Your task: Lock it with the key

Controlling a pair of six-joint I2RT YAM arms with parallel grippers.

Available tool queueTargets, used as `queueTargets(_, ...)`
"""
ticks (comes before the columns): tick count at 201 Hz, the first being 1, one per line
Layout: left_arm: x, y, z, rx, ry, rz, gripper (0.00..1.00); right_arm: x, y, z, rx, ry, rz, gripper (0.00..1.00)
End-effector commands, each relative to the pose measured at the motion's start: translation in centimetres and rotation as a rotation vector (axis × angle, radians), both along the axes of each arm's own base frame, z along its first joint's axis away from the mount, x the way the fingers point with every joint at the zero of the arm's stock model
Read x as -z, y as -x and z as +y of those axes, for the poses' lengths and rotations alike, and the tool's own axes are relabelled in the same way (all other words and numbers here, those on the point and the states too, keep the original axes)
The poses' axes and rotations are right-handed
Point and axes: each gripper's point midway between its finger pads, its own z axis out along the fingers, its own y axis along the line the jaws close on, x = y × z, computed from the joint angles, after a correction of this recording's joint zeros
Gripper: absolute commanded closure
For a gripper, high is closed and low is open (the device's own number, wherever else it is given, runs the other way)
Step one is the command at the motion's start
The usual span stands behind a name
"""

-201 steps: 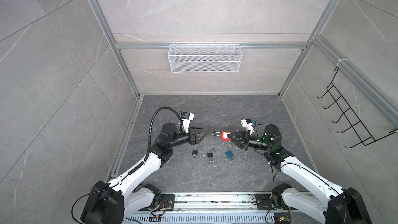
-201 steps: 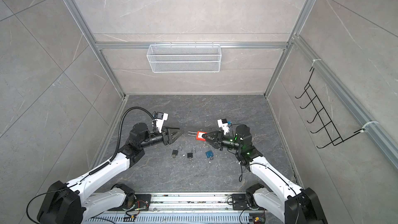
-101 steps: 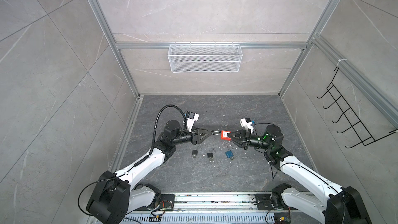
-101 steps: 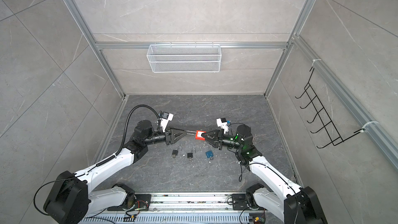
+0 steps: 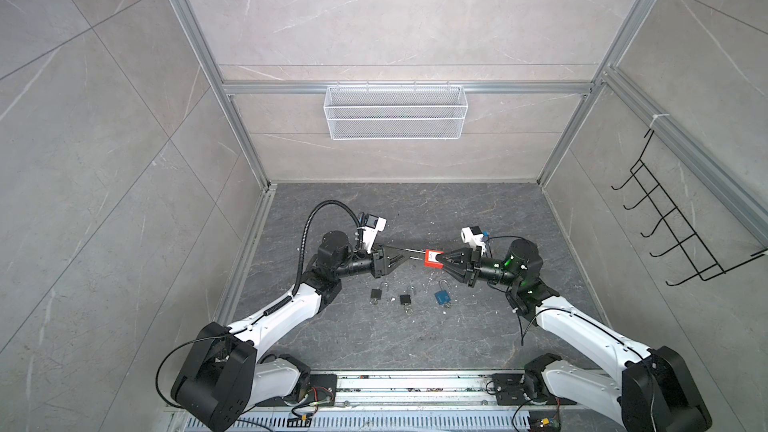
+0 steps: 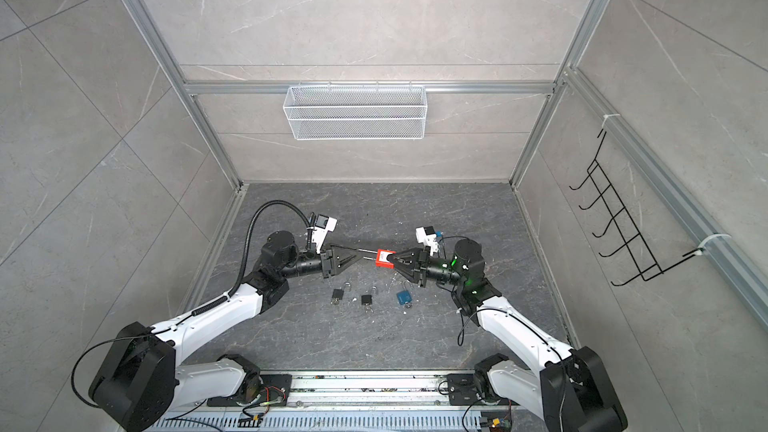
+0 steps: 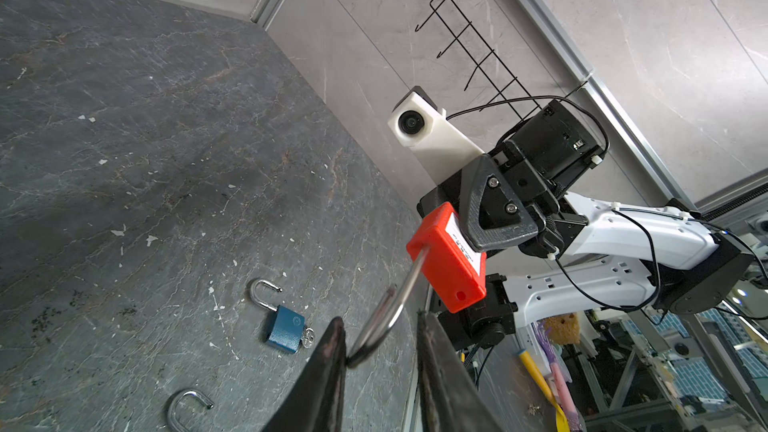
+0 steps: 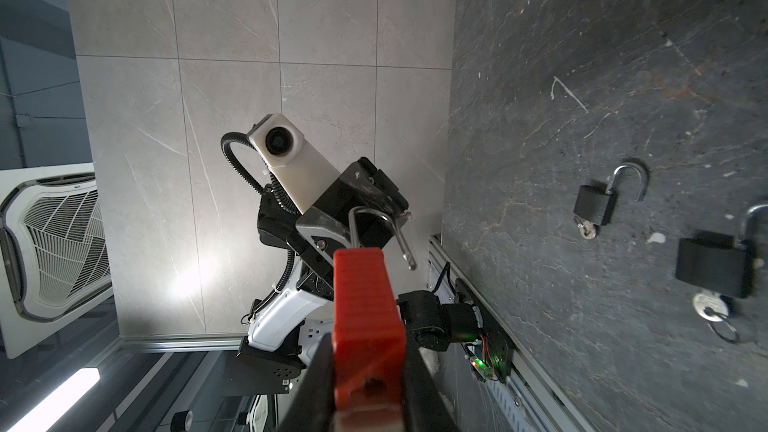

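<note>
One red padlock, long axis level — shackle toward left jaws.

The floor behind the arms is bare right up to the back wall, so there is lots of room there. In the middle, the left gripper, the red lock and the right gripper make one line above the floor and block the way across. Just in front, three small locks lie in a row. The basket and hooks hang on the walls, well apart from the arms.
</note>
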Motion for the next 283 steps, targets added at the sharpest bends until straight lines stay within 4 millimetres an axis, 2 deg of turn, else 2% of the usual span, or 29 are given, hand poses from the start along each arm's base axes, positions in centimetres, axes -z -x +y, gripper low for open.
queueTargets(1, -2.4, 0.5, -0.8, 0.045, 0.052, -0.068, 0.72, -0.4, -0.1, -0.1, 0.003, -0.009, -0.035, 1.0)
queueTargets(22, -2.5, 0.7, -0.9, 0.051, 0.05, -0.063, 0.73, -0.1, -0.2, -0.1, 0.008, 0.003, -0.039, 1.0)
queueTargets(74, -2.4, 0.7, -1.1, 0.048, 0.039, -0.039, 0.88, 0.4, 0.0, -0.3, 0.001, 0.091, -0.123, 1.0)
queueTargets(142, -3.2, 1.2, -1.2, 0.06, 0.061, -0.024, 1.0, 1.2, 0.1, -0.4, -0.002, 0.155, -0.207, 1.0)
queueTargets(209, -3.9, 1.8, -1.2, 0.07, 0.121, -0.005, 1.0, 2.3, 0.2, -0.5, -0.018, 0.203, -0.278, 1.0)
queueTargets(283, -6.1, 2.9, -1.5, 0.144, 0.215, 0.02, 1.0, 1.3, 0.0, -0.4, -0.021, 0.192, -0.392, 1.0)
